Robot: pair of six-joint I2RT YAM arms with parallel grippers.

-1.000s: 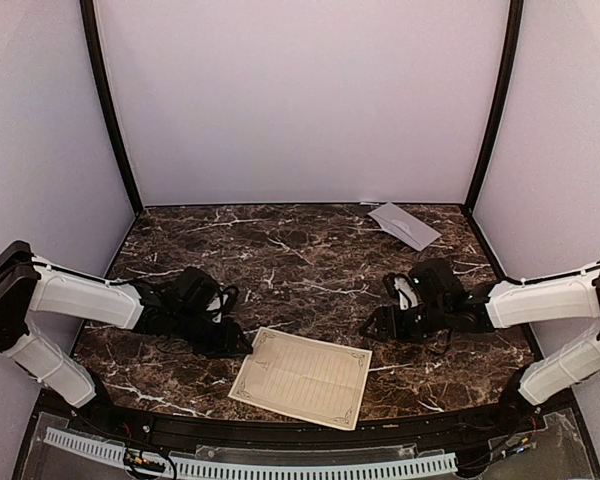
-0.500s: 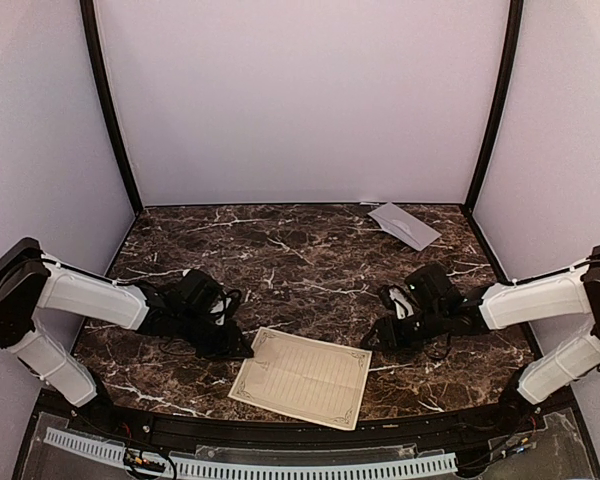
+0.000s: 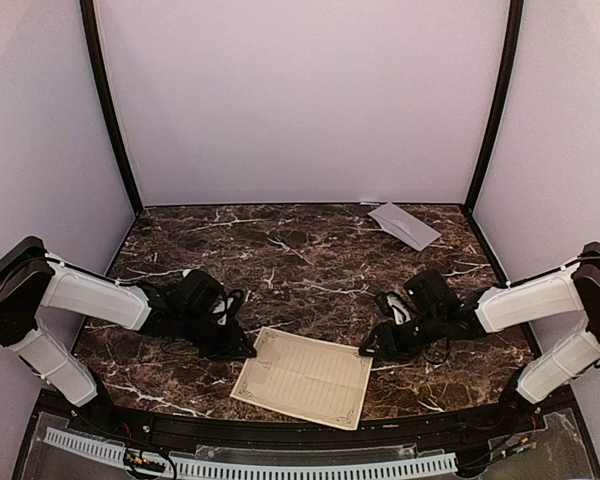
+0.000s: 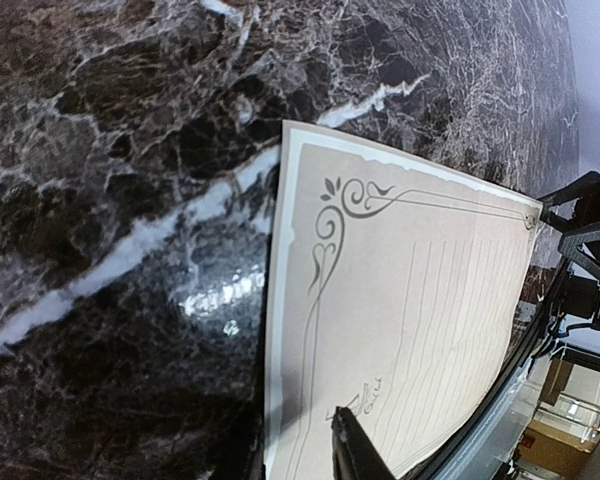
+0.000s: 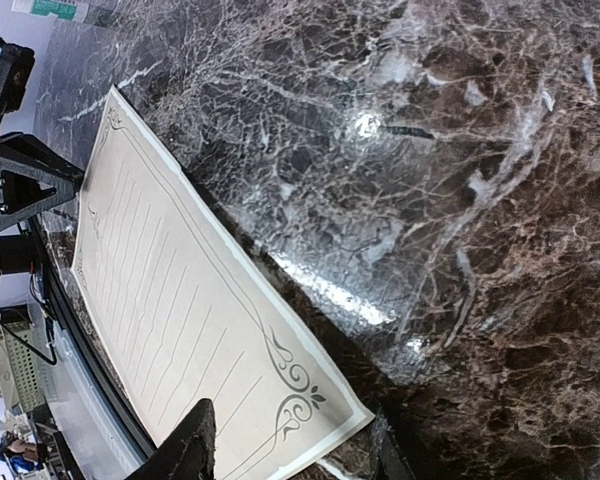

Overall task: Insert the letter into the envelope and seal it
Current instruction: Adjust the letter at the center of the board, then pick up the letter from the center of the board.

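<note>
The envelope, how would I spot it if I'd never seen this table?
On the dark marble table, look to the far right corner. The envelope lies there alone: plain light grey, unlike the cream letter with its curly border at the front.

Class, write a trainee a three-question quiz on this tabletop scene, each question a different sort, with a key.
1. True or false: the plain light-grey paper envelope lies at the dark marble table's far right corner, apart from the cream bordered paper letter.
2. The left gripper and right gripper are at the letter's: A far corners; B near corners; C centre.
3. Fill in (inside/outside): the letter lies ___ the envelope.
Key: 1 true; 2 A; 3 outside.
</note>
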